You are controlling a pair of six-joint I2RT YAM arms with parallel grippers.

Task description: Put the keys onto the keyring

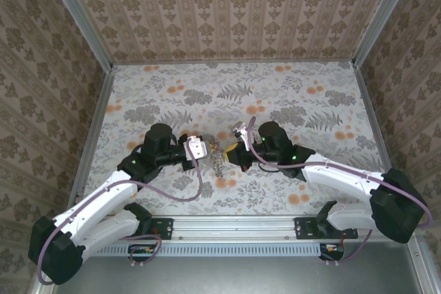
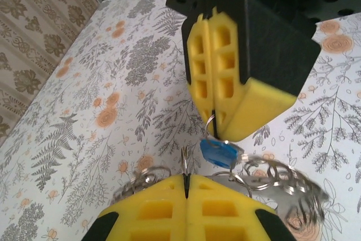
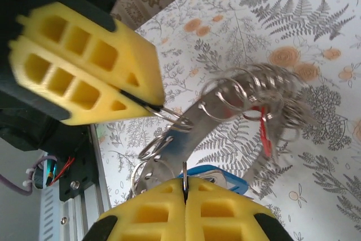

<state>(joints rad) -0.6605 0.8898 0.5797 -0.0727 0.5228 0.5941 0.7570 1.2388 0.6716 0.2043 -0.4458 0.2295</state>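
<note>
Floral tablecloth [image 1: 275,87]; patterned walls [image 1: 227,12]; aluminium rail [image 1: 234,225] near edge.

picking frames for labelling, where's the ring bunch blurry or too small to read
left wrist: blue key fairly sharp, ring cluster beside it smeared; right wrist: same cluster smeared; top external: evenly lit, cluster too small for detail

From above, the left hand [image 1: 207,149] and right hand [image 1: 232,153] meet tip to tip at mid-frame over the bench [image 1: 296,101], the keyring [image 1: 218,160] between them. In the left wrist view a key [image 2: 217,153] sits at centre, below the right hand [image 2: 213,119] and above the left hand [image 2: 186,182], with small rings [image 2: 276,176] at lower right. In the right wrist view the keyring [image 3: 194,131] arcs from centre to right, the left hand [image 3: 158,105] upper left, the right hand [image 3: 185,187] at the bottom edge.
</note>
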